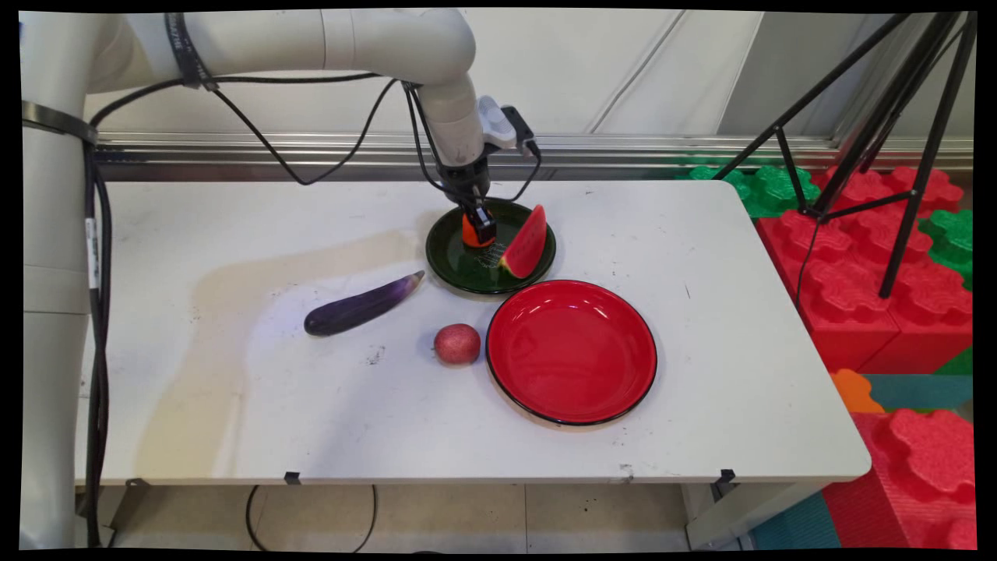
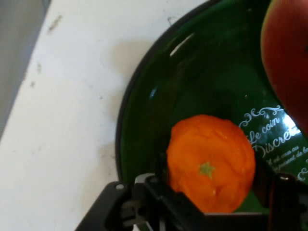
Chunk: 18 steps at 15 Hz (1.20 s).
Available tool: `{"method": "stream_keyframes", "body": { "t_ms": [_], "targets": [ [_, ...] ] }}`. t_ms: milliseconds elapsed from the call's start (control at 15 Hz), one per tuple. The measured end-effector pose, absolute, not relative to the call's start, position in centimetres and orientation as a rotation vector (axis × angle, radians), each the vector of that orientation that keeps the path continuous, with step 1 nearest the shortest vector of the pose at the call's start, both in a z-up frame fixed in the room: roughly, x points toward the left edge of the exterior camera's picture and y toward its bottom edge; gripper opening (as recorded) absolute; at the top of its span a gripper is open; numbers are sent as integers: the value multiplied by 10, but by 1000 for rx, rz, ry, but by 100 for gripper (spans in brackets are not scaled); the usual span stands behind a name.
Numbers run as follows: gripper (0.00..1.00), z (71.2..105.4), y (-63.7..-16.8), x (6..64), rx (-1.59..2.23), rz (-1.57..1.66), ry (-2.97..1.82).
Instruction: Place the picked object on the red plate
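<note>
- The gripper stands over the far-left part of the green plate, its fingers set on either side of an orange fruit and pinching it
- In the hand view the fruit fills the gap between the two fingers, its small green stem scar facing the camera; whether it rests on the plate or hangs just above it cannot be told
- A judgement: the hold looks centred on the fruit, and keeping it square and clear of the watermelon slice close beside it would serve the grasp well
- The fruit is round, bright orange and faintly ridged, with a matte skin
- The watermelon slice leans on the plate's right side
- A red plate, a reddish round fruit and an eggplant lie nearer on the table
</note>
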<state>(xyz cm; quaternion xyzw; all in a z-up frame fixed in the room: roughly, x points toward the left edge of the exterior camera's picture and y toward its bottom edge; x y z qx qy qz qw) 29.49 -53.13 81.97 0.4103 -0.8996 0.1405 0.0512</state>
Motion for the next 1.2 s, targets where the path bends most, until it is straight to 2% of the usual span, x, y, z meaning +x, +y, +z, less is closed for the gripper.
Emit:
{"method": "stream_keyframes", "body": {
  "t_ms": [200, 533, 733, 1200],
  "targets": [
    [0, 840, -527, 297, 1272, 489, -2702],
    [0, 898, -508, 292, 1249, 600, -2609],
    [0, 933, -491, 288, 1220, 646, -2544],
    [0, 988, -442, 272, 1109, 678, -2476]
  ]
}}
